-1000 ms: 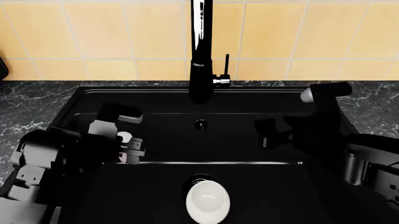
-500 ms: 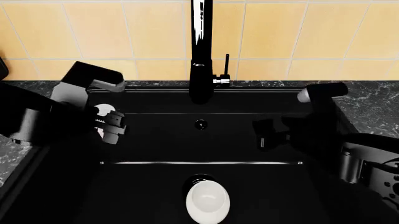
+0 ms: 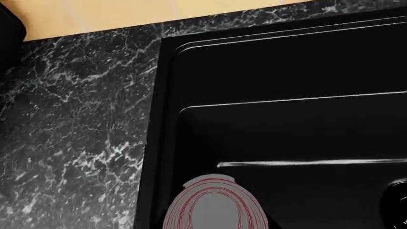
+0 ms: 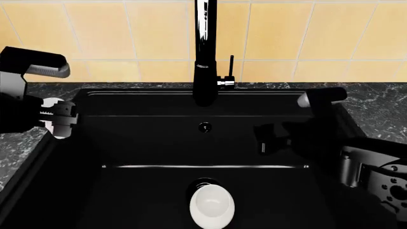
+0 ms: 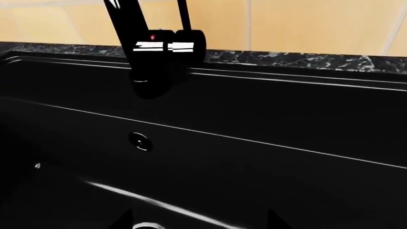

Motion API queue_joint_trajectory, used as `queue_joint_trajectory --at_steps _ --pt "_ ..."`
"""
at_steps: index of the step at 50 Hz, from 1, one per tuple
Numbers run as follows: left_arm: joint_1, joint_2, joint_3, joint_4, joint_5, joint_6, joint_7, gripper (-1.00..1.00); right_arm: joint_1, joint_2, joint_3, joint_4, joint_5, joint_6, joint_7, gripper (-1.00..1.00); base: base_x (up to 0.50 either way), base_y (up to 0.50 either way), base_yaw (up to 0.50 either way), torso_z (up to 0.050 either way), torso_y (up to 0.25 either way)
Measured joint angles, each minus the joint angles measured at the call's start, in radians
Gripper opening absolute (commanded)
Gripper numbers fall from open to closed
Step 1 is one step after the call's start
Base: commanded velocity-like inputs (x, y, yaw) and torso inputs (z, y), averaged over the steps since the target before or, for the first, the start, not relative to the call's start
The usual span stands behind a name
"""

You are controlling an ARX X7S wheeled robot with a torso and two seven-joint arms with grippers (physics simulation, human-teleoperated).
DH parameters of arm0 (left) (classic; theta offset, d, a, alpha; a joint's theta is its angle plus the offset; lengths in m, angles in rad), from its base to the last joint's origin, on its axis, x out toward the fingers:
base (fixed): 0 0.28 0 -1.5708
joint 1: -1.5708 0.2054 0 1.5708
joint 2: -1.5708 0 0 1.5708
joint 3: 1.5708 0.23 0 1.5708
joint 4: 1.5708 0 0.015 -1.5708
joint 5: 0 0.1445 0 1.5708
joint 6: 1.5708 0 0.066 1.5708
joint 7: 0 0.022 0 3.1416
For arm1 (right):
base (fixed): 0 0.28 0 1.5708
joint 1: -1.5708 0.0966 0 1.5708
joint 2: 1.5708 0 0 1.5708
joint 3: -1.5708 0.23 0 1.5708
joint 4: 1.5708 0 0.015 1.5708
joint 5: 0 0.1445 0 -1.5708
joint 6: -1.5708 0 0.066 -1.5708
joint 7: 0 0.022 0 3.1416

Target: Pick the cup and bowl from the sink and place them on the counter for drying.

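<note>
L hand [image 4: 58, 119] sits over the left rim of the sink [image 4: 159, 143], at the edge of the worktop [image 4: 19, 138], and pinches the cup [image 4: 56, 117] btwn its fingers. In the head view only a pale sliver of the cup shows, w/ the fingers wrapped on it. The left wrist view looks down on the cup's [image 3: 213, 205] rounded pale body with thin reddish rings, close to the camera; under it lies the sink's left wall, w/ veined marble worktop [image 3: 76, 133] just beside.

R hand [image 4: 267, 138] hangs inside the basin at its right side, above the floor, dark against dark (can't tell whether its fingers are spread or pressed together). Nothing visible in it.

The bowl [image 4: 212, 205] rests on the sink floor at the near middle, touching or overlapping the round drain [image 4: 203, 183] — can't tell which. It's well apart from both hands.

Tall black faucet [image 4: 205, 52] stands at the back centre; the right wrist view shows the faucet [image 5: 143, 43] base and a small overflow hole [image 5: 139, 140] on the back wall. Yellow tiles [image 4: 286, 33] behind.
</note>
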Motion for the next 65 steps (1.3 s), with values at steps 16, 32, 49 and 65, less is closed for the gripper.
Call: queue_joint_trajectory --at_steps 16,32,49,65 --pt "-0.066 -0.063 0.048 -0.041 0.063 0.018 0.033 -1.0 -0.009 0.0 -0.009 0.005 0.002 -0.004 -0.006 1.0 0.0 0.0 0.0 0.0 0.001" --pt "-0.05 -0.13 0.111 -0.056 0.16 0.057 0.088 -1.0 -0.022 0.001 -0.018 0.01 0.0 -0.011 -0.011 1.0 0.0 0.0 0.0 0.0 0.0" --pt "-0.004 -0.182 0.142 -0.064 0.203 0.104 0.109 -1.0 -0.029 0.003 -0.025 0.014 0.0 -0.018 -0.016 1.0 0.0 0.0 0.0 0.0 0.0" --pt "0.045 -0.216 0.154 -0.07 0.209 0.139 0.127 -1.0 -0.035 0.003 -0.036 0.018 -0.003 -0.023 -0.021 1.0 0.0 0.0 0.0 0.0 0.0"
